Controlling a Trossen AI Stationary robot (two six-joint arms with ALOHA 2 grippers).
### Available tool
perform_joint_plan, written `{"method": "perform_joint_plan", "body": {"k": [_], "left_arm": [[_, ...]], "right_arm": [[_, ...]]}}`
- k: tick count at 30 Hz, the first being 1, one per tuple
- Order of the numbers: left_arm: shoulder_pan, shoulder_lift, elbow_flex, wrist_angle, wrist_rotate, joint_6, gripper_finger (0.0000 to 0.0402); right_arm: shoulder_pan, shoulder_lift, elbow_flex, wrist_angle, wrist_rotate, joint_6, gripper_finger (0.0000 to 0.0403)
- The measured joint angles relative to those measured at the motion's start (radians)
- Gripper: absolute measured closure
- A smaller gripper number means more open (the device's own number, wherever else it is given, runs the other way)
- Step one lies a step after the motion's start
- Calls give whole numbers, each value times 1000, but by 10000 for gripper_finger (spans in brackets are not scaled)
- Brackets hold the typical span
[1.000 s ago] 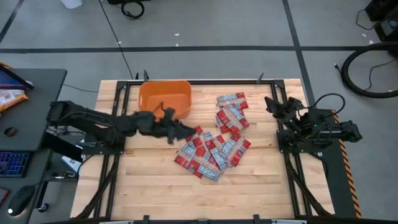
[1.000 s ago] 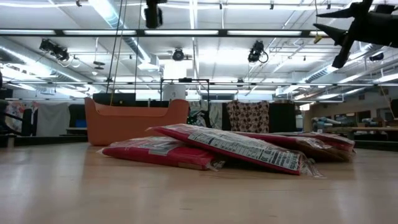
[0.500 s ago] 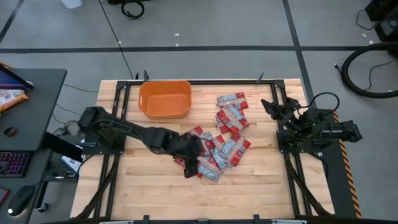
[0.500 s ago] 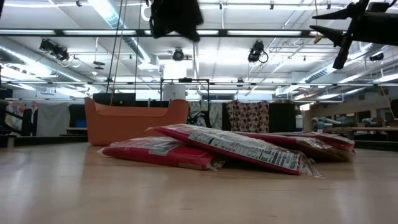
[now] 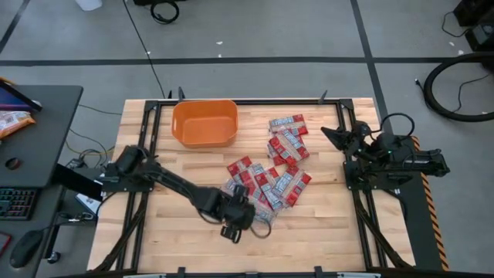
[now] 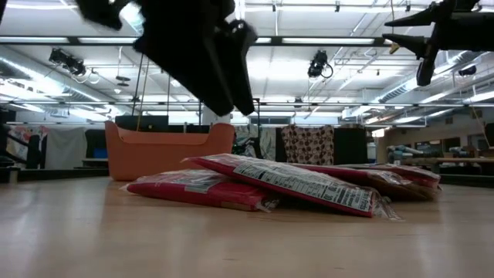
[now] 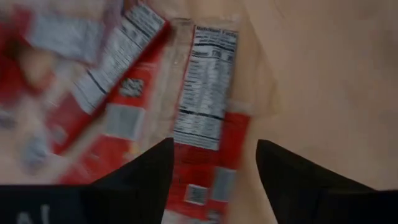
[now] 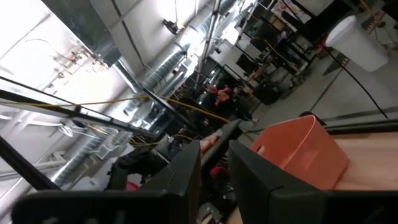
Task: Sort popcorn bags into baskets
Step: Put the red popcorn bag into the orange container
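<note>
The red popcorn bags lie flat in an overlapping pile (image 5: 270,184) at the table's middle, with a second group (image 5: 287,139) farther back; in the low view the pile (image 6: 293,184) rests on the wood. The orange basket (image 5: 204,122) stands at the far left of centre, and I see nothing in it. My left gripper (image 5: 238,224) is open and hovers over the near left edge of the pile. In its wrist view the gripper (image 7: 214,165) has its fingers on either side of a bag (image 7: 208,118) that lies print side up, without touching it. My right gripper (image 5: 328,133) is raised at the right, open by a narrow gap (image 8: 214,174).
Bare wood lies near and left of the pile (image 5: 177,239). A black frame (image 5: 147,139) runs along the table's edges. An orange snack bag (image 5: 11,120) and a keyboard (image 5: 15,202) sit on the desk to the left, off the table.
My left gripper has swung from beside the basket toward the table's near edge and to the right. It has come down over the near left edge of the pile. The bags and the basket have stayed put.
</note>
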Motion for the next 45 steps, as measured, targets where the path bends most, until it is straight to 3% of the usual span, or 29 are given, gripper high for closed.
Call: {"method": "perform_joint_plan", "body": {"k": [4, 15, 18, 22, 28, 34, 41, 45], "left_arm": [[-35, 20, 2, 20, -129, 106, 166], [14, 110, 0, -18, -154, 103, 166], [36, 124, 0, -21, -115, 97, 178], [59, 131, 1, -50, -53, 32, 237], [74, 132, 1, -63, -30, -3, 370], [74, 67, -2, -97, -4, -30, 394], [82, -105, -2, -222, -6, -112, 399], [90, -219, -1, -310, -60, -132, 400]], "right_arm": [[0, 0, 0, -2, 1, 25, 314], [1, 16, 0, 16, 3, 45, 314], [1, 16, 0, 22, 3, 46, 314], [1, 16, 0, 46, 1, 46, 314], [1, 16, 0, 54, -2, 46, 314], [1, 16, 0, 53, -4, 45, 314], [1, 16, 0, 47, -5, 43, 314], [1, 18, 0, 45, -5, 31, 314]]}}
